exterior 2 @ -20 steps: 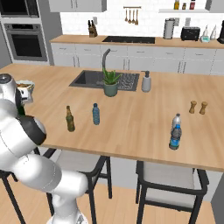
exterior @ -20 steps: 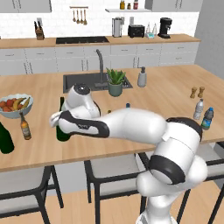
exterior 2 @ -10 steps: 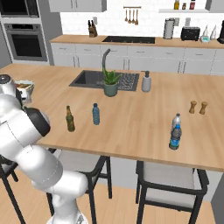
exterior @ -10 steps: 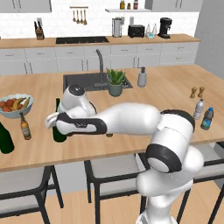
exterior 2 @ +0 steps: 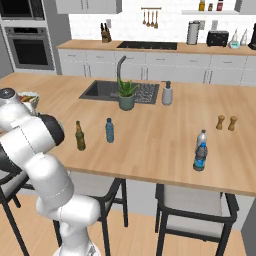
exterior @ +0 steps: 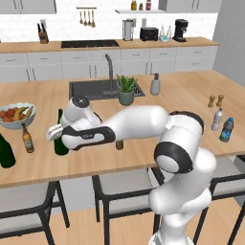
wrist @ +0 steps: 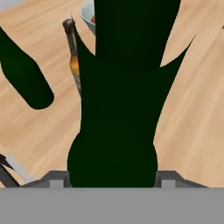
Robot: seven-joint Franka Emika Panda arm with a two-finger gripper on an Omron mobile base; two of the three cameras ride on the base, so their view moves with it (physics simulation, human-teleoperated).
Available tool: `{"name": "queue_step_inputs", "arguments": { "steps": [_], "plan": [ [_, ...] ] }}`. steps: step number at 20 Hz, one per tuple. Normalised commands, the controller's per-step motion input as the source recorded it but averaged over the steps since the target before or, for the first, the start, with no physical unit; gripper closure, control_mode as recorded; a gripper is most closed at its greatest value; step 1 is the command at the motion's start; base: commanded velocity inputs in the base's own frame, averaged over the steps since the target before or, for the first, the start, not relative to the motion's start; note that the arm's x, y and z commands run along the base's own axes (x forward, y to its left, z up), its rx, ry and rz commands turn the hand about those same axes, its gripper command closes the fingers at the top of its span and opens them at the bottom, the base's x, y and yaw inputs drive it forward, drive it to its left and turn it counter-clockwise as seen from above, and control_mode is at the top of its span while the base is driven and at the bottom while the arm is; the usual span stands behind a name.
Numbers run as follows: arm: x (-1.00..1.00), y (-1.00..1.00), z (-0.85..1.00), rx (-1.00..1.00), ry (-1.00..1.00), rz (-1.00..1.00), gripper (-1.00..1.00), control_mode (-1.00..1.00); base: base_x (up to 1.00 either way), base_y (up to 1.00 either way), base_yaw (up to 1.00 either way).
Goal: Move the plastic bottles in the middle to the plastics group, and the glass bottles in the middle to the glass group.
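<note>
fruit bowl: white-ish bowl at the left edge of the left base view, loaded with fruit, reds and a yellow banana-looking thing

sink: dark basin set into the counter, upper middle; can't tell if anything's in it

plant pot: little grey pot with a spiky green plant, right beside the sink

gripper: the gripper sits left of centre in the left base view, clamped around the green wine bottle. In the hand view the bottle's dark body fills the gap between the fingertips

wine bottle axis: upright, neck up, long axis vertical; whether its base touches the wood I can't tell

glass group: fat dark green bottle at far left, small brown beer bottle just beside it, both upright, near the held bottle

middle leftovers: amber beer bottle and slim blue bottle standing side by side, centre-left of the right base view

plastics group: clear bottle and dark, blue-capped one, right edge, upright
</note>
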Motion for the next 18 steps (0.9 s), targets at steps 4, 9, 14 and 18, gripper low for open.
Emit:
{"name": "queue_step_inputs", "arguments": {
  "steps": [4,9,14,18],
  "plan": [
    [0.42,0.31,0.0,0.0,0.0,0.0,1.0,-1.0,0.0,0.0,0.0],
    [0.03,0.21,0.0,-0.01,0.01,0.0,1.0,-1.0,0.0,0.0,0.0],
    [0.01,0.11,0.0,-0.04,0.0,0.0,1.0,-1.0,0.0,0.0,0.0],
    [0.26,0.08,0.0,-0.01,0.0,0.01,1.0,-1.0,0.0,0.0,0.0]
  ]
}}
